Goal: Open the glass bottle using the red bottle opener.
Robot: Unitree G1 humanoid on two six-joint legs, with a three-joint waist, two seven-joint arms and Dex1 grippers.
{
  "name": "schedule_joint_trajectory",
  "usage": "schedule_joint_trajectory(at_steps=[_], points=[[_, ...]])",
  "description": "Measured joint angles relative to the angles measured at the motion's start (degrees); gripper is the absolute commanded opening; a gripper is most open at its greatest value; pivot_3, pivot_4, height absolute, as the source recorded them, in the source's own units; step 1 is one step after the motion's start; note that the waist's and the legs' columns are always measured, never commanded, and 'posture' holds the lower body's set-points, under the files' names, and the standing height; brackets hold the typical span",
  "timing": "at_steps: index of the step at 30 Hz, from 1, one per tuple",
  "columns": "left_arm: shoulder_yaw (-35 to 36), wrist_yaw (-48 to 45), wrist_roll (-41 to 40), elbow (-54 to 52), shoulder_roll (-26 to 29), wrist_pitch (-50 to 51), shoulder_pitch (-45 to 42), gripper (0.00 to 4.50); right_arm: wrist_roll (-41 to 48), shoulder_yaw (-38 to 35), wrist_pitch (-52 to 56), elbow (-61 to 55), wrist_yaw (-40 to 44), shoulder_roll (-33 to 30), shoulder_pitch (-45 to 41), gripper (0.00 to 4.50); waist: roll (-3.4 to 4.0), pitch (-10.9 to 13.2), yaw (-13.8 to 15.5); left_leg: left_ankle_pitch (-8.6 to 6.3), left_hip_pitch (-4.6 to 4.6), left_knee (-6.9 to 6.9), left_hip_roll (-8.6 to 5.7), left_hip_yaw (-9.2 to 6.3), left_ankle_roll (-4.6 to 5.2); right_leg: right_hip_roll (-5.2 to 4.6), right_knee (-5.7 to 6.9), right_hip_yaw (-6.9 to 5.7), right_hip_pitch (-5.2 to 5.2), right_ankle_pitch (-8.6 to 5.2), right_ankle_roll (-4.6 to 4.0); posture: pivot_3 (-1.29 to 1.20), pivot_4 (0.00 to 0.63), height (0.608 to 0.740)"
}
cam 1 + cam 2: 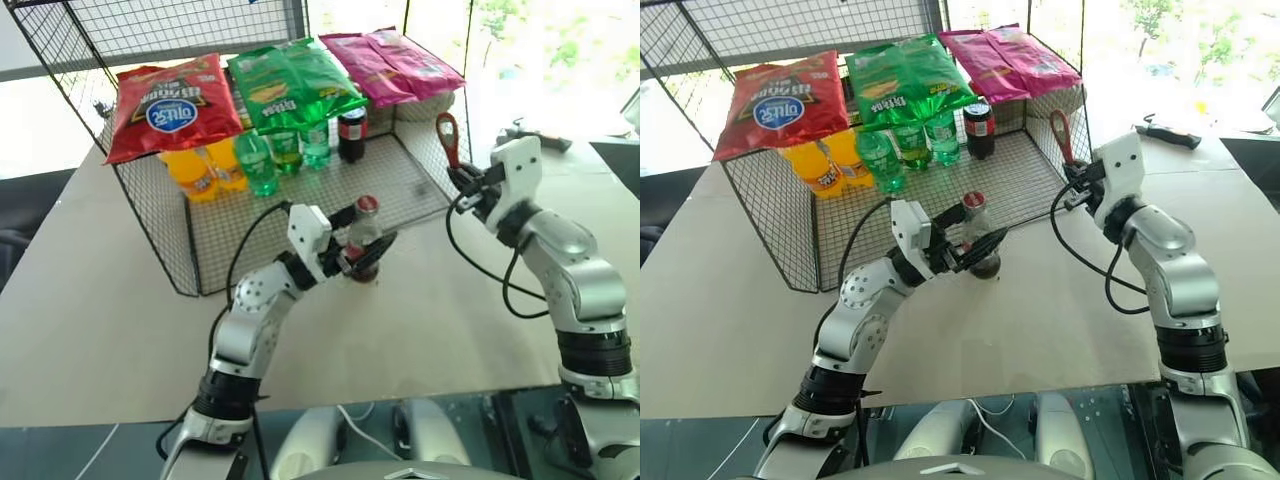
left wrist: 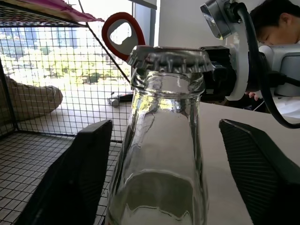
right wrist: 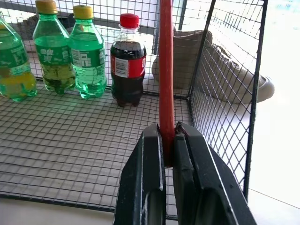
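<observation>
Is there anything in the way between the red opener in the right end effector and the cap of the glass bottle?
Nothing visible. The red bottle opener and the glass bottle have open air between them, above the table.

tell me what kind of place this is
Probably a robot test or demo room: a paper-covered table holds a wire mesh rack stocked like a mock shop shelf with crisp bags and soft drink bottles.
</observation>
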Motion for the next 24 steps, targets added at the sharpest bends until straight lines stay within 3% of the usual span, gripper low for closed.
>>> schedule_joint_trajectory(at_steps=[1, 3, 12, 17, 24], points=[[0.39, 0.39, 0.11, -0.43, -0.15, -0.37, -0.41, 1.94, -0.06, 1.41, 0.15, -1.12, 0.0, 0.86, 0.64, 0.0, -0.01, -0.03, 0.03, 0.0, 0.0, 0.0, 0.01, 0.0, 0.0, 0.0, 0.01, -0.01, 0.0, 0.0, 0.0, 0.0, 0.15, 0.735], [0.54, 0.4, 0.11, -0.81, 0.03, -0.44, -0.55, 1.65, -0.17, 2.91, 0.22, -2.32, 0.07, 1.51, 1.38, 0.0, 0.0, -0.06, 0.14, 0.0, 0.0, 0.03, -0.01, 0.0, 0.0, -0.01, 0.01, 0.0, 0.01, 0.0, 0.0, 0.0, 0.15, 0.735], [0.09, 0.55, 1.58, -1.02, 0.35, -1.37, -0.58, 1.6, -3.18, 7.99, -0.4, -8.84, 1.67, 0.11, 5.41, 0.0, -0.07, -0.12, 0.13, 0.0, 0.04, 0.17, -0.06, -0.01, -0.01, -0.03, 0.15, 0.0, 0.05, 0.0, 0.01, 0.0, 0.15, 0.735], [-0.26, 0.6, 2.1, -1.03, 0.8, -1.74, -0.61, 1.6, -15.36, 12.93, -15.69, -9.24, 1.87, -5.05, 7.0, 0.0, -0.12, -0.16, 0.19, 0.01, 0.11, 0.19, -0.08, 0.01, -0.02, -0.02, 0.15, -0.02, 0.12, 0.0, 0.01, 0.0, 0.15, 0.735], [-0.52, 1.58, 3.18, -0.93, 0.91, -1.73, -0.83, 1.6, -25.72, 13.31, -33.39, -3.08, -0.77, -5.67, 9.12, 0.0, -0.16, -0.18, 0.18, 0.01, 0.53, 0.15, -0.07, 0.04, -0.03, 0.0, 0.13, 0.02, 0.49, -0.01, 0.02, 0.0, 0.15, 0.735]])
